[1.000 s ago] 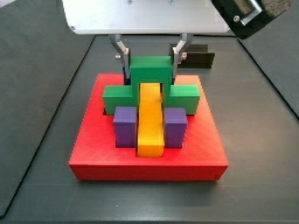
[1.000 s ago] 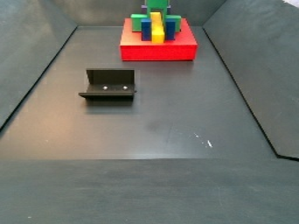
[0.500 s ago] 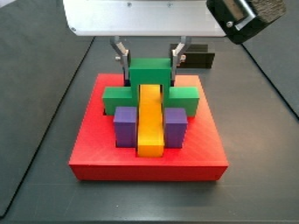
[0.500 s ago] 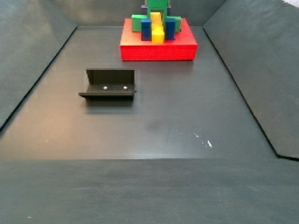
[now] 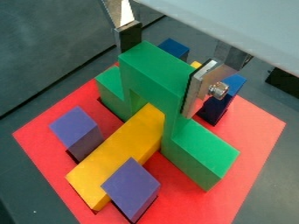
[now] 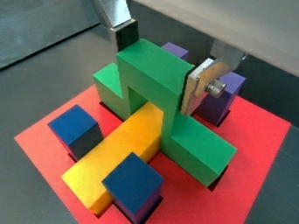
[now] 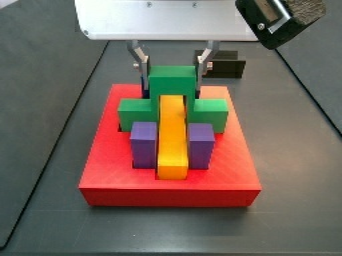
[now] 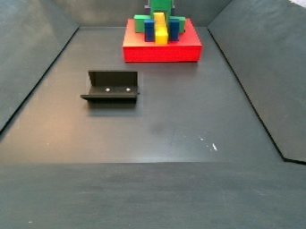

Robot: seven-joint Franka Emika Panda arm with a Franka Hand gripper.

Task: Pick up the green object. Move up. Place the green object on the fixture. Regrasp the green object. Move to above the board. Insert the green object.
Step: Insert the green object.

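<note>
green block seated, nothing shifting

nothing has moved over the last second: the gripper point(image 7: 171, 62) stays over the flat red square board point(image 7: 107, 180). its silver plate fingers point(image 5: 208, 86) flank the bright green plastic cross-shaped block point(image 5: 158, 87), apparently clamped on its raised top. the block looks seated, so release seems next.

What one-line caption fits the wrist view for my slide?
Tool straddling the green object, which sits on the red board astride the yellow bar.
</note>
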